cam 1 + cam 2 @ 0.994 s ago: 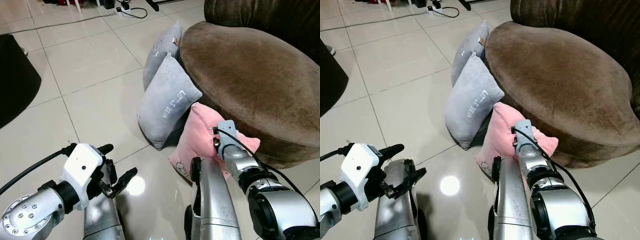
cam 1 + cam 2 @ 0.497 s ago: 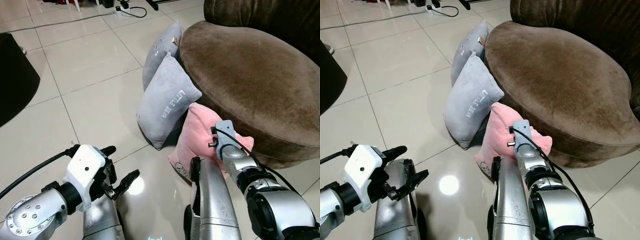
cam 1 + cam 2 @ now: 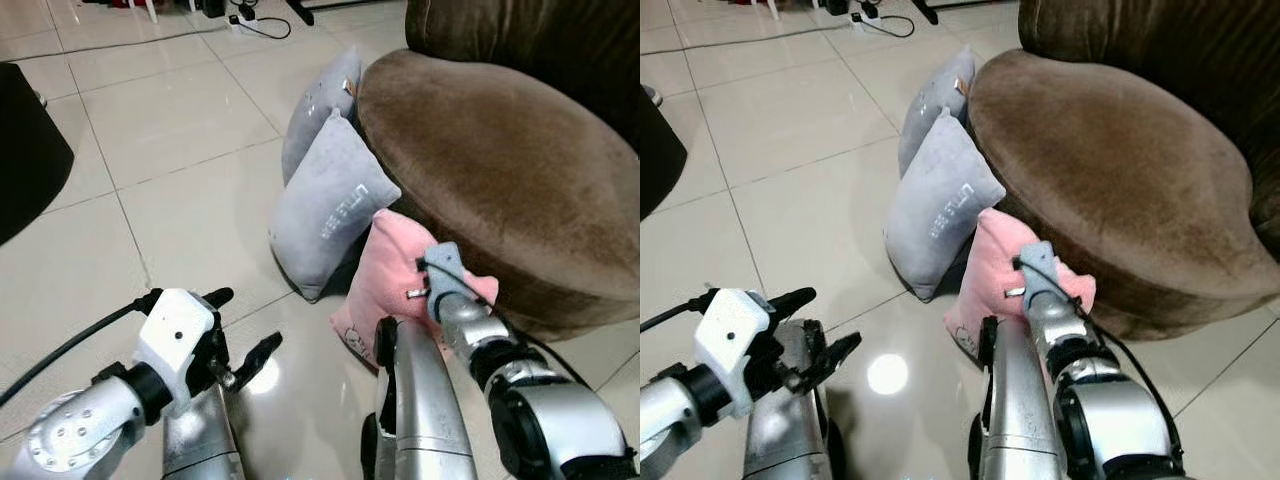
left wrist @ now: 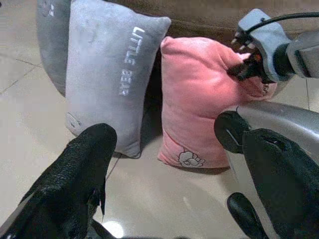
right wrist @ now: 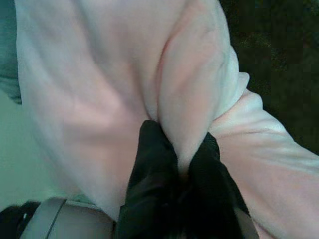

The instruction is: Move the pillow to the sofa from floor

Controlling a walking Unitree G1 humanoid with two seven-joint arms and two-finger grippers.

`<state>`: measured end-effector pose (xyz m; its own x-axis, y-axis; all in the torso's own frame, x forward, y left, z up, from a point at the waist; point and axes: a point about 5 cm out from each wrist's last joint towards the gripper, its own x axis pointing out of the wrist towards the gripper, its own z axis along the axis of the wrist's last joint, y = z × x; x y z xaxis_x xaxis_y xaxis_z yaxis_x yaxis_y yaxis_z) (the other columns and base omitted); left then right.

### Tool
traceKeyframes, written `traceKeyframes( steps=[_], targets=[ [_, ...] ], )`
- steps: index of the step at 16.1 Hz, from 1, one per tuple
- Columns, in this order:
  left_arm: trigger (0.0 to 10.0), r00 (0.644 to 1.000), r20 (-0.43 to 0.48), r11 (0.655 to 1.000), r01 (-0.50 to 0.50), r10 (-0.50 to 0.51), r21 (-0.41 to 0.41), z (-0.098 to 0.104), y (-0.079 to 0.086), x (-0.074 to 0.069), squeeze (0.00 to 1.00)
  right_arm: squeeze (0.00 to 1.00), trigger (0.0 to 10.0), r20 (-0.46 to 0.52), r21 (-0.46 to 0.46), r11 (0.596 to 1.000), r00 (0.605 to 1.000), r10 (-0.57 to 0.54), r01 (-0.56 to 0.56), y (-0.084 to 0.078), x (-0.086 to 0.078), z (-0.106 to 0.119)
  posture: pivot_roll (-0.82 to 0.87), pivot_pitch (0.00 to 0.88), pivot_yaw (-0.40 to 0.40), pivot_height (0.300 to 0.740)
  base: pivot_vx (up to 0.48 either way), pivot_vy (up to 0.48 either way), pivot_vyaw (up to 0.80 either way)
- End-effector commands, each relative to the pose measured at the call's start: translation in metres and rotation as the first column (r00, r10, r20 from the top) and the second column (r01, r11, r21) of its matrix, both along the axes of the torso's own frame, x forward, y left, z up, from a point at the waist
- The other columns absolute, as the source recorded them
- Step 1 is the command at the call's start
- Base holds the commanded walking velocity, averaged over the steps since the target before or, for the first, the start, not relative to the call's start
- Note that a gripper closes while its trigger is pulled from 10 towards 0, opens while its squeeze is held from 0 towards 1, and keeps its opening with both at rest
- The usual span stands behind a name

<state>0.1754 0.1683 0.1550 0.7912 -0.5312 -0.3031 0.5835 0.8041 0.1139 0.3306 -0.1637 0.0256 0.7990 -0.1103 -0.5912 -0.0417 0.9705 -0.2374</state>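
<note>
Pink pillow (image 5: 124, 89) fabric pinched between right gripper (image 5: 180, 164) fingers (image 5: 152, 154), arm outstretched.

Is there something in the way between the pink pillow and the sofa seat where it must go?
Nothing visible does. The right gripper is shut on the pink pillow, which leans against the brown sofa. The grey pillows stand beside it, not on the seat.

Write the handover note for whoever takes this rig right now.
Right gripper: shut on a fold of the pink pillow.
Left gripper: open, low over the floor, holding nothing.
Pink pillow stands on the floor against the sofa, beside two grey pillows.
Done: pillow gripped.
Left: lift it onto the sofa seat and release.
</note>
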Motion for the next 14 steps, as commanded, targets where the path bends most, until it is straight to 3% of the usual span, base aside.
traceKeyframes(
  steps=[1, 4, 7, 8, 10, 11, 12, 13, 14],
  targets=[
    [10.0, 0.998, 0.043, 0.999, -0.046, 0.045, 0.009, 0.0, 0.001, 0.007, 0.0, 0.0, 0.0, -0.017, 0.014, 1.0, 1.0, -0.009, 0.01, 0.0, -0.006, -0.007, 0.03, 0.03, -0.091, 0.435, 0.0, 0.0, 0.0],
    [10.0, 0.994, 0.085, 0.997, -0.067, 0.065, 0.021, -0.004, 0.0, 0.019, 0.0, 0.0, 0.0, 0.041, 0.051, 0.998, 0.999, -0.026, 0.024, -0.002, 0.0, 0.0, 0.02, 0.0, -0.106, 0.435, 0.0, 0.0, 0.0],
    [10.0, 0.962, 0.177, 0.976, -0.215, 0.207, 0.024, -0.004, 0.011, 0.044, 0.0, 0.0, 0.0, 0.26, 0.203, 0.977, 0.959, -0.116, 0.063, -0.011, 0.022, 0.035, 0.0, 0.0, -0.121, 0.435, 0.0, 0.0, 0.0],
    [10.0, 0.945, 0.203, 0.965, -0.263, 0.256, 0.005, -0.002, 0.016, 0.053, 0.0, 0.0, 0.0, 0.37, 0.266, 0.963, 0.917, -0.15, 0.05, -0.02, 0.03, 0.056, -0.01, 0.0, -0.117, 0.435, 0.0, 0.0, 0.0],
    [10.0, 0.931, 0.219, 0.955, -0.297, 0.292, -0.011, -0.002, 0.021, 0.064, 0.0, 0.0, 0.0, 0.546, 0.298, 0.954, 0.821, -0.168, -0.003, -0.045, 0.036, 0.097, -0.04, 0.0, -0.096, 0.435, 0.0, 0.0, 0.0],
    [10.0, 0.931, 0.221, 0.955, -0.295, 0.29, -0.011, -0.002, 0.021, 0.066, 0.0, 0.0, 0.0, 0.565, 0.303, 0.953, 0.807, -0.17, -0.011, -0.047, 0.037, 0.104, -0.05, 0.0, -0.088, 0.435, 0.0, 0.0, 0.0],
    [10.0, 0.928, 0.229, 0.955, -0.296, 0.294, -0.027, 0.0, 0.02, 0.069, 0.0, 0.0, 0.0, 0.62, 0.319, 0.947, 0.763, -0.183, -0.032, -0.055, 0.036, 0.124, -0.06, 0.0, -0.076, 0.435, 0.0, 0.0, 0.0],
    [10.0, 0.922, 0.25, 0.955, -0.294, 0.297, -0.049, 0.003, 0.017, 0.078, 0.0, 0.0, 0.0, 0.761, 0.314, 0.942, 0.625, -0.173, -0.122, -0.069, 0.021, 0.184, -0.07, 0.0, -0.059, 0.435, 0.0, 0.0, 0.0],
    [10.0, 0.921, 0.254, 0.955, -0.292, 0.295, -0.049, 0.003, 0.017, 0.08, 0.0, 0.0, 0.0, 0.783, 0.309, 0.941, 0.599, -0.169, -0.14, -0.07, 0.018, 0.195, -0.07, 0.0, -0.056, 0.435, 0.0, 0.0, 0.0]
  ],
)
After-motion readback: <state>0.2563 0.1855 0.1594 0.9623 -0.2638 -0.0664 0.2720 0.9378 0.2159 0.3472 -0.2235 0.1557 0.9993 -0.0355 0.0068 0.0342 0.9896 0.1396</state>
